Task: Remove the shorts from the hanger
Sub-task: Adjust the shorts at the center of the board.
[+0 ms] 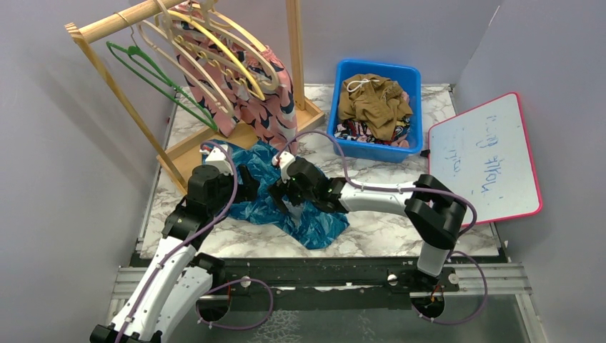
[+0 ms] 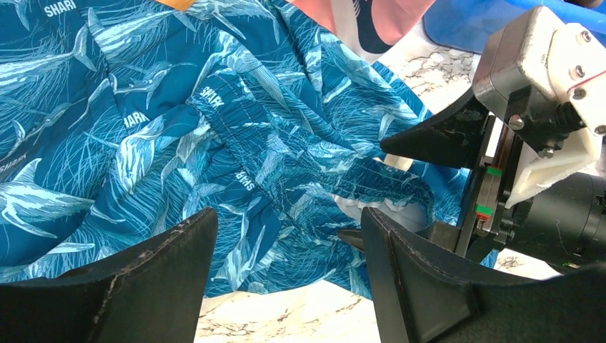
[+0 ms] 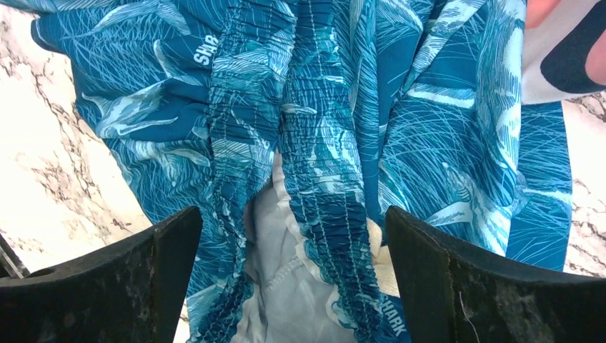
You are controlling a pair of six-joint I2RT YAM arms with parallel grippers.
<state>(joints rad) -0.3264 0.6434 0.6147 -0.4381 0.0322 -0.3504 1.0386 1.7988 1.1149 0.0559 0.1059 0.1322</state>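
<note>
The teal shark-print shorts (image 1: 314,218) lie crumpled on the marble table, off any hanger. My left gripper (image 1: 250,182) hovers at their left edge, open, with only cloth and bare table below its jaws (image 2: 286,221). From the right, my right gripper (image 1: 282,193) stands open directly over the gathered elastic waistband (image 3: 321,143), jaws wide on either side (image 3: 293,214) and not touching it. The right gripper's body (image 2: 543,78) shows close by in the left wrist view. Pink shorts with navy-white blotches (image 1: 264,100) hang on a wooden hanger (image 1: 214,50) on the rack.
A wooden rack (image 1: 107,25) with several bare hangers and one green hanger (image 1: 154,75) stands at the back left. A blue bin (image 1: 343,78) at the back holds olive-brown shorts (image 1: 375,103) and other cloth. A pink-framed whiteboard (image 1: 486,157) lies at the right.
</note>
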